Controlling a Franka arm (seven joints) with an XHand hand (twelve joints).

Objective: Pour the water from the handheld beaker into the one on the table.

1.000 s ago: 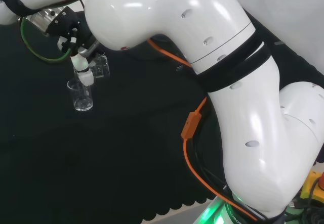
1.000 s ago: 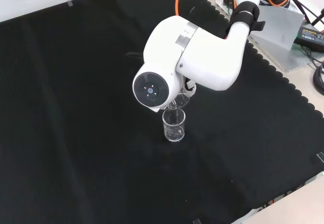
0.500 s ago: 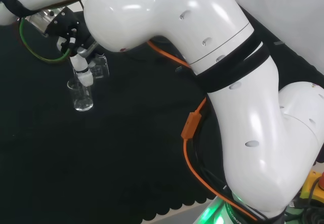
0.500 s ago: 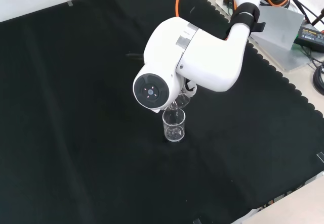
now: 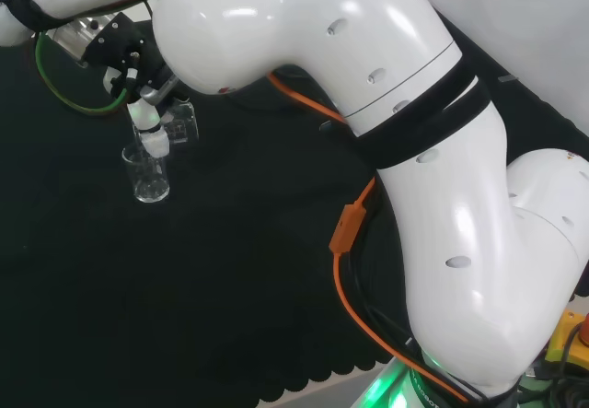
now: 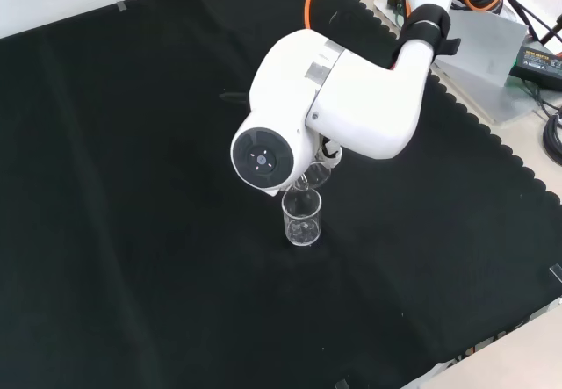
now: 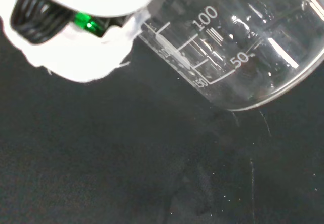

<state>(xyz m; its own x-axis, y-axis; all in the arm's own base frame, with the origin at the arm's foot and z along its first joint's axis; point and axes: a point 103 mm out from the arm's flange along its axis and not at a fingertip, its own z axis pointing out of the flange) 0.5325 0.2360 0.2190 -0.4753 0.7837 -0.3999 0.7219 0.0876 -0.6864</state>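
Head view, hand: the hand (image 5: 138,81) hangs over the far left of the cloth (image 5: 212,270), fingers curled round the held beaker (image 5: 181,121).
Head view, held beaker: tipped, mouth end toward the table beaker (image 5: 149,173), which stands upright just below and to its left.
Head view, axis: the held beaker's long axis looks well off vertical (clear glass, so the exact lean is hard to read here).
Front view, arm: a big white link (image 6: 334,108) with its round grey cap stands in front of the hand.
Front view, held beaker: a bit of the held beaker (image 6: 314,175) peeks out under the link, right above the table beaker's rim.
Front view, table beaker: the table beaker (image 6: 301,218) stands upright near mid-cloth, mouth up, long axis vertical; how much water it holds I cannot tell.
Wrist view, held beaker: the held beaker (image 7: 238,42) is close and large, its scale marks slanting, so it lies tilted; a white part of the hand (image 7: 76,57) sits against its wall.
Wrist view, water: I cannot make out a stream or a level.
Step in hand: pouring, I'd say.
Doing it well: keep the lip over the lower mouth, tilt slowly and evenly, and don't knock the rim.
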